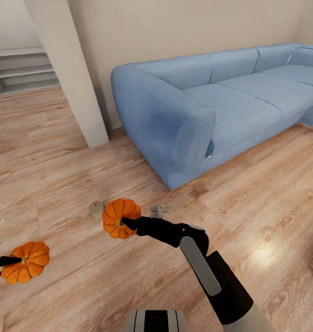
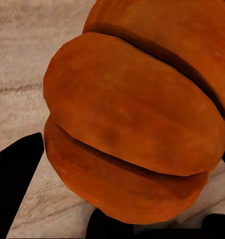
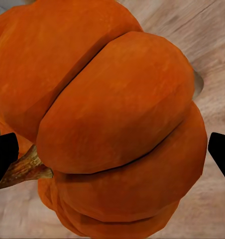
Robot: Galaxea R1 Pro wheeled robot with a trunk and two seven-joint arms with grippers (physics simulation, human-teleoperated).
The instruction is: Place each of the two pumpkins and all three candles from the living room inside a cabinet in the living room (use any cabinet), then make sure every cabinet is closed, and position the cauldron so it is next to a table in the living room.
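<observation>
Right arm [image 1: 211,272]: black and grey, it reached forward from the near edge of my head view.
Right gripper [image 1: 128,224]: clamped on the right pumpkin [image 1: 121,217], held above the floor [image 1: 248,216].
Left gripper [image 1: 2,263]: at the left edge of my head view, clamped on the left pumpkin [image 1: 26,262], also held over the floor.
Left wrist: left pumpkin [image 2: 137,114] close up, with a dark finger [image 2: 15,184] beside it.
Right wrist: right pumpkin [image 3: 112,124] sat between dark fingertips [image 3: 3,159]; a brown stem [image 3: 25,169] jutted from one side.
Pumpkins: orange, ribbed, matte, with deep dark grooves between the lobes.
Candles: one stubby pale shape lay on the floor just behind the right pumpkin.
Floor: light wood planks with a bright glare patch to my right; open boards ahead and to the right.
Sofa [image 1: 211,110]: blue, soft, rounded, its near arm close ahead.
Pillar [image 1: 68,74]: pale, square-edged, left of the sofa.
Shelves [image 1: 22,69]: grey, far left.
</observation>
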